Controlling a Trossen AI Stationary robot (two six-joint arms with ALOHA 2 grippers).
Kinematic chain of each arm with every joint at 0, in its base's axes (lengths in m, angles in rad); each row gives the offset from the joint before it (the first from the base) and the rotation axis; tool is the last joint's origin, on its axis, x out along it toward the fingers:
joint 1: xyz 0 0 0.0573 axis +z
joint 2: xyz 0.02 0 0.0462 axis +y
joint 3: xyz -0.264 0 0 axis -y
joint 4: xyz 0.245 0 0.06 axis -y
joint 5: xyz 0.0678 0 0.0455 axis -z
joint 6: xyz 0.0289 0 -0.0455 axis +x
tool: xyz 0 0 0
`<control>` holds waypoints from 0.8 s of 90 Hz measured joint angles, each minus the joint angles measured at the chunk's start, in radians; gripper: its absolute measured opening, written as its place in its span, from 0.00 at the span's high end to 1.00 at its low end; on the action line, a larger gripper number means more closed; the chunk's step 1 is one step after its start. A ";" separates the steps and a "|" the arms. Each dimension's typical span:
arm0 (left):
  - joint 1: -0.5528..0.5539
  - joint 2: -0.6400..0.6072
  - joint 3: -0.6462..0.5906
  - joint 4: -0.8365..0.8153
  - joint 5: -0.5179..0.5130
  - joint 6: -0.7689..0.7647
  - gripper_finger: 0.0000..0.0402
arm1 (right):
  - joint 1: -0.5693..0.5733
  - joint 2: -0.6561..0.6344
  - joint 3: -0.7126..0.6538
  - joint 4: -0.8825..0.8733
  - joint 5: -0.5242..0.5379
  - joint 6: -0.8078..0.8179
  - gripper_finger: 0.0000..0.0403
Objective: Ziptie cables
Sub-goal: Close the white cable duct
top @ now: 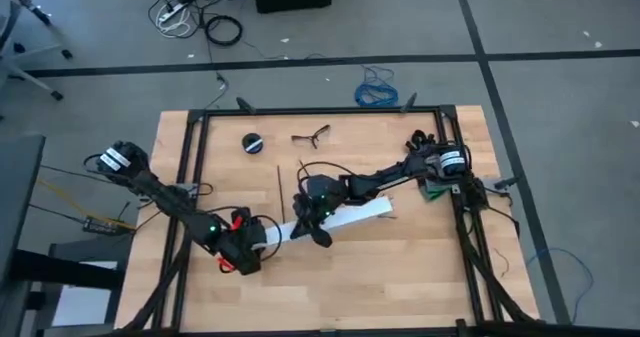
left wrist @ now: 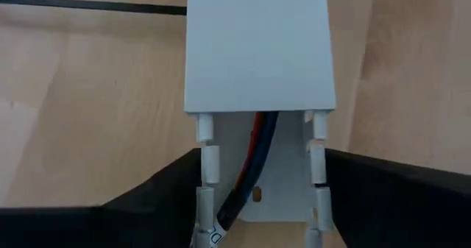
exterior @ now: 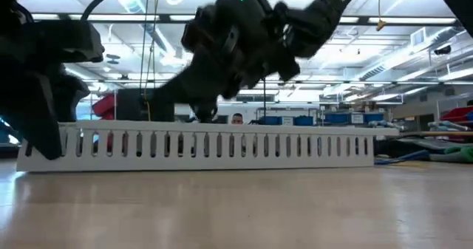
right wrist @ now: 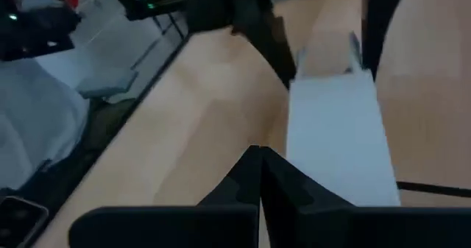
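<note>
the cables (left wrist: 246, 167), thin and floppy, lie inside the white slotted strip (top: 340, 217) on the tabletop (top: 400, 267), best pinched mid-bunch; left tool (left wrist: 257, 196) straddles the strip's end, right tool (right wrist: 259, 182) closed above it.

Both arms are dark, jointed and matte black. The left arm (top: 165, 199) carries red parts near its wrist and a white label at its base; the right arm (top: 385, 180) bears a white-marked base and a green light.
</note>
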 joint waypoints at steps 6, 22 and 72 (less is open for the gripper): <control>0.000 0.000 0.000 -0.003 0.003 0.000 0.42 | 0.000 -0.019 0.000 -0.086 0.019 -0.017 1.00; 0.000 0.000 0.000 -0.008 0.010 -0.001 0.42 | 0.001 -0.045 0.001 -0.279 0.150 -0.041 1.00; 0.004 -0.002 0.000 -0.014 0.024 0.002 0.42 | -0.007 0.182 0.144 -0.135 0.046 -0.003 1.00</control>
